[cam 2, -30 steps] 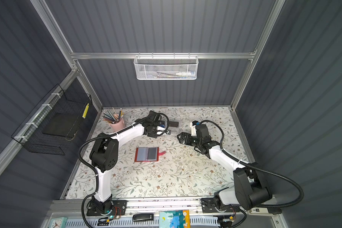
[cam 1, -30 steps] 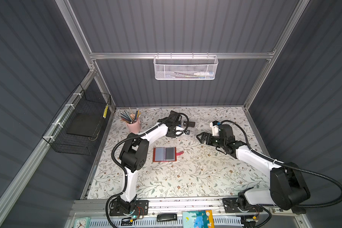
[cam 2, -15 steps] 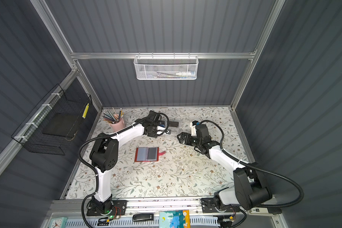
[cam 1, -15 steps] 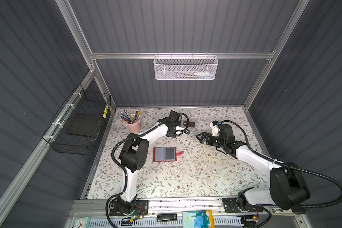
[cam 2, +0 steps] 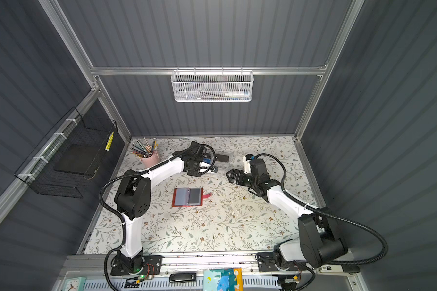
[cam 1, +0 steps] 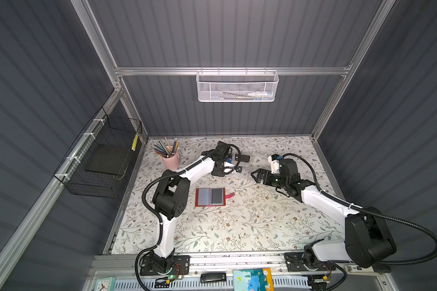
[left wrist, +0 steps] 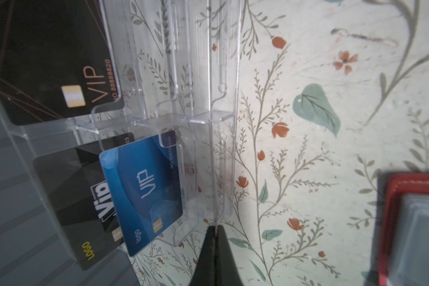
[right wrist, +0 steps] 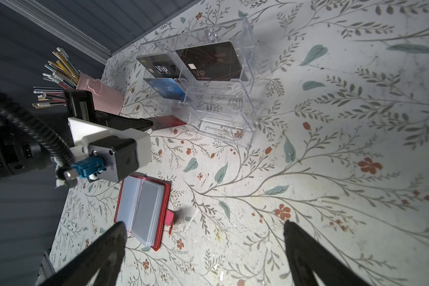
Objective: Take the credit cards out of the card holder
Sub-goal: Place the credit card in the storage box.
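At the low front of the clear acrylic box (right wrist: pixel 223 109), the left fingers (left wrist: pixel 206 251) are pressed together. The right wrist view shows the near edge of a red card (right wrist: pixel 170 122) pinched at their tips, with the rest of it reaching to the foot of the box. From the left wrist the card is edge-on and hardly shows.

Inside the box, a blue card (left wrist: pixel 144 188) leans in one compartment with a black card (left wrist: pixel 79 198) behind it. A second black card (left wrist: pixel 50 62) fills the neighbouring compartment. All three carry VIP lettering.

The right fingers (right wrist: pixel 102 250) are spread wide with nothing between them, held over bare tabletop (cam 1: pixel 237 226), near the box but not touching it.

The card holder (cam 1: pixel 210 196) lies open and flat on the tabletop between the two arms, nearer the front edge than the box and clear of both pairs of fingers. Its grey-clear sleeve pages face up, and its pink strap tab (right wrist: pixel 169 219) sticks out toward the right arm's side. In both top views one page looks darker than the other, and I cannot tell whether a card sits in it.

A pink cup of pencils (cam 1: pixel 171 158) stands at the back beside the left arm.
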Robot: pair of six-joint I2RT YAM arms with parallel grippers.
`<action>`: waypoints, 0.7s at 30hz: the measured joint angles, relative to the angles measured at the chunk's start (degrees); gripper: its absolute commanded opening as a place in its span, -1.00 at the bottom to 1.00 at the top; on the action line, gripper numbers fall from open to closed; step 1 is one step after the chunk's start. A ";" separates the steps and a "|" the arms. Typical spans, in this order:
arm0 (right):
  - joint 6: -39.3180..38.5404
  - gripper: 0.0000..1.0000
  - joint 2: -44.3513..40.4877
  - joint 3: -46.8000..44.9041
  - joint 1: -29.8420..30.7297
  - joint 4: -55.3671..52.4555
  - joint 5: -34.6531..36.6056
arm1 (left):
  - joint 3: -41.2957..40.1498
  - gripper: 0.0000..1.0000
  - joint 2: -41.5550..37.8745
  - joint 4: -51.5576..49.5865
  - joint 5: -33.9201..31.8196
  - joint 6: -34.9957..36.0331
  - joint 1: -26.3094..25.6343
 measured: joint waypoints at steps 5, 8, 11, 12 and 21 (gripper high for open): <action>-0.02 0.98 1.05 0.00 0.66 0.07 0.00 | 2.49 -1.00 0.00 -2.69 -0.57 0.37 0.00; 0.00 0.98 1.73 0.00 1.05 0.07 0.00 | 3.56 -1.00 0.00 -3.61 -1.53 1.36 0.00; -0.02 0.98 1.81 0.00 1.11 0.04 0.00 | 4.00 -1.00 0.00 -4.44 -2.62 2.32 -0.04; -0.02 0.98 1.81 0.00 1.11 0.09 0.00 | 4.17 -1.00 0.00 -4.66 -2.99 2.64 -0.09; -0.02 0.98 1.81 0.00 1.11 0.20 0.00 | 6.86 -1.00 1.40 -5.79 -5.79 4.20 -1.22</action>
